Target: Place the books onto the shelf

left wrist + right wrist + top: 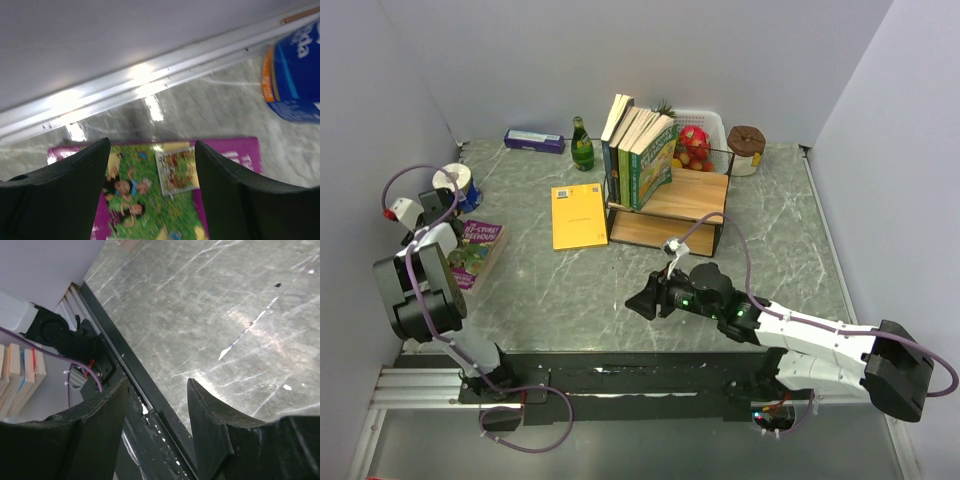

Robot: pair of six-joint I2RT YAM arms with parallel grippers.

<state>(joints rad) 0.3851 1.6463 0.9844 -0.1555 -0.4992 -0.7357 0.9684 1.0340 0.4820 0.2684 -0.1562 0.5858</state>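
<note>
A purple cartoon book (480,250) lies flat at the table's left edge, its green cartoon picture (167,187) showing between my left fingers. My left gripper (151,145) hovers open over it, close to the left wall (442,232). An orange-yellow book (579,215) lies flat just left of the shelf (670,208). Several books (640,150) stand upright and lean on the shelf's top board. My right gripper (646,300) is open and holds nothing; it points left over the table in front of the shelf, and its wrist view looks at the table's front rail (157,385).
A blue can (295,75) stands beside the purple book (457,186). Along the back wall are a blue box (534,140), a green bottle (582,145), a white fruit basket (705,128) behind the shelf and a brown-lidded jar (746,150).
</note>
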